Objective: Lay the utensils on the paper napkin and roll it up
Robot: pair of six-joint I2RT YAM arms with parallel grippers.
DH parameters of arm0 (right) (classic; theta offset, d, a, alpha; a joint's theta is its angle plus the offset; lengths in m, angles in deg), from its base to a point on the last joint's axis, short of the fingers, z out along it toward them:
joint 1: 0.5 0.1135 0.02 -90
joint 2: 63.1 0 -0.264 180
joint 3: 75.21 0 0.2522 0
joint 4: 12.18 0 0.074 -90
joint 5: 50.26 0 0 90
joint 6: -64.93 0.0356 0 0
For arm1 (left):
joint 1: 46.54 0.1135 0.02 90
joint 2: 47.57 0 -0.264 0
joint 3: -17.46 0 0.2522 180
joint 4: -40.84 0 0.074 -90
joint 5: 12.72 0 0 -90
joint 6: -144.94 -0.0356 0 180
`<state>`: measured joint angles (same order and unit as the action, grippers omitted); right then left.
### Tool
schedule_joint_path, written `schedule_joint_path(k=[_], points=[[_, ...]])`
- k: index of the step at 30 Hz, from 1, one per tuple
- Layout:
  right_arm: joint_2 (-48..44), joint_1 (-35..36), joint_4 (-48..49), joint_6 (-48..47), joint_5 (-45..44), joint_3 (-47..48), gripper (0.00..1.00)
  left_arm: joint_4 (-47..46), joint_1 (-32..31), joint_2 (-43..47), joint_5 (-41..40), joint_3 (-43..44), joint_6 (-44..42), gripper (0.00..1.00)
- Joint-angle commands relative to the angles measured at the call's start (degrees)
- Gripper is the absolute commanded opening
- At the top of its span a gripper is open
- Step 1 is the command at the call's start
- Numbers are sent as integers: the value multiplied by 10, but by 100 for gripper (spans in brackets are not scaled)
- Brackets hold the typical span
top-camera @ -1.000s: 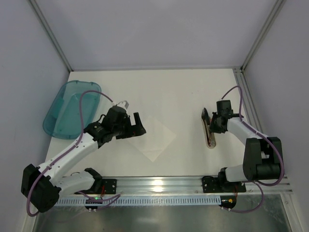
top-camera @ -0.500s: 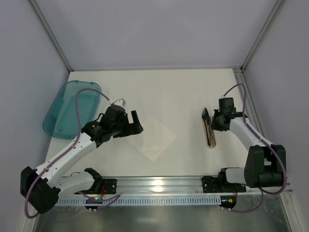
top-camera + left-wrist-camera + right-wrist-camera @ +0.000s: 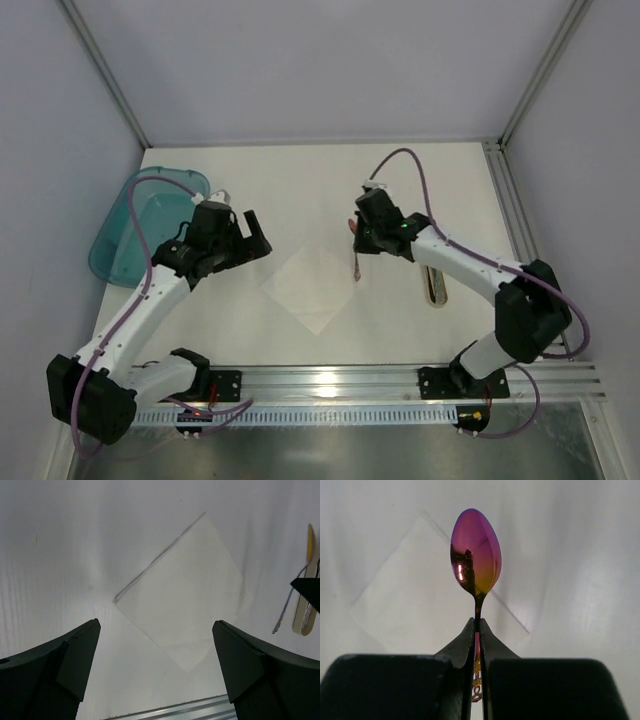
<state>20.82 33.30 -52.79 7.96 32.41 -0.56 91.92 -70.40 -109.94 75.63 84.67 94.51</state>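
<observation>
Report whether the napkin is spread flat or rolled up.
Spread flat: the paper napkin lies as one open square, all four corners out, no fold or roll visible.

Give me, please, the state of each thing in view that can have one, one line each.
paper napkin: flat, unrolled, nothing lying on it.
spoon: held by its handle, in the air over the napkin's edge.
right gripper: shut on the spoon.
left gripper: open, empty, left of the napkin.
tan long item: lying flat, right of the napkin, off it.
teal tub: resting at the far left, untouched.
</observation>
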Motion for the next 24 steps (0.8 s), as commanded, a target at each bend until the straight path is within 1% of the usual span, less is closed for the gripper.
schedule_joint_path(k=[1,2,3,6,8,12,13,16,24], points=[[81,71,62,42,-44,69,4,8,32,30,31,3,-16,100],[99,95,65,41,-49,85,4,12,35,38,35,1,-17,99],[122,105,68,38,-58,100,4,13,36,42,36,0,-18,99],[186,128,75,39,-60,157,4,17,38,51,38,-4,-18,100],[218,137,75,48,-70,172,4,19,39,53,36,-5,-17,100],[249,153,73,60,-84,195,4,19,40,59,35,-10,-17,100],[253,158,66,61,-99,203,4,20,40,59,34,-10,-17,100],[276,159,44,66,-104,217,4,24,40,61,31,-7,-18,100],[296,167,26,89,-109,213,4,24,41,63,28,-1,-20,100]])
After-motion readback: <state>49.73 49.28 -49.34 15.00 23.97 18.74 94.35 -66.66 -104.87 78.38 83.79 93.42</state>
